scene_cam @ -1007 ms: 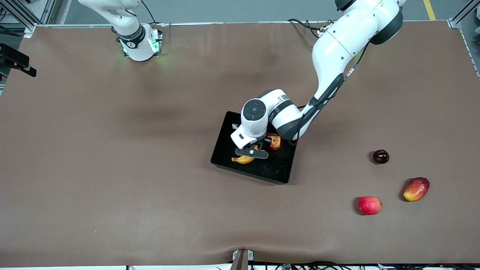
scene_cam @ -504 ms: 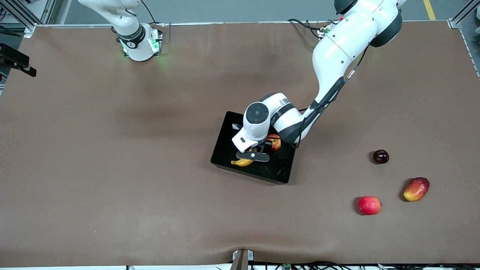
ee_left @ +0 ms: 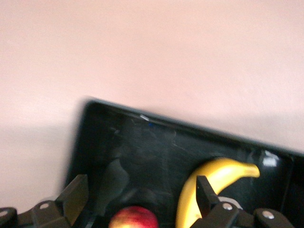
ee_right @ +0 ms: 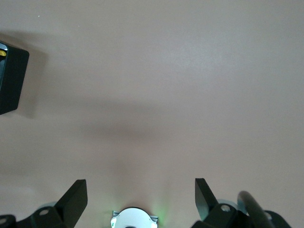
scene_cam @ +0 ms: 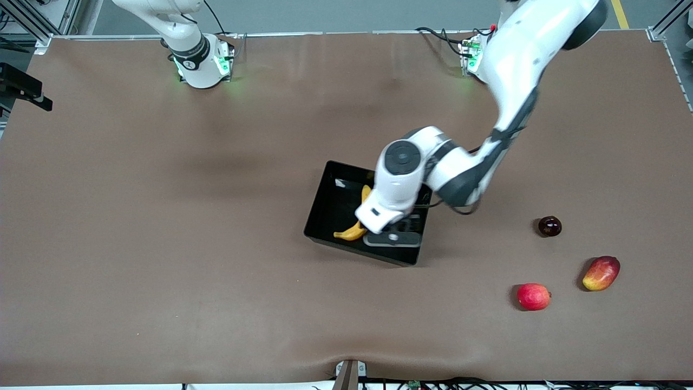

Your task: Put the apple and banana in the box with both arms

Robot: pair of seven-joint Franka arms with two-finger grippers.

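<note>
Banana [scene_cam: 354,223] and apple [ee_left: 133,218] both lie in the box [scene_cam: 325,206]. Left hand [ee_left: 140,199], fingers spread and empty, has risen from the banana, so placing looks finished. Right hand [ee_right: 141,199] waits open above bare surface [scene_cam: 162,244].

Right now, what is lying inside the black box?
Inside the box lie the banana and the apple. In the front view the left gripper, open over the box, covers the apple; only the left wrist view shows it.
</note>
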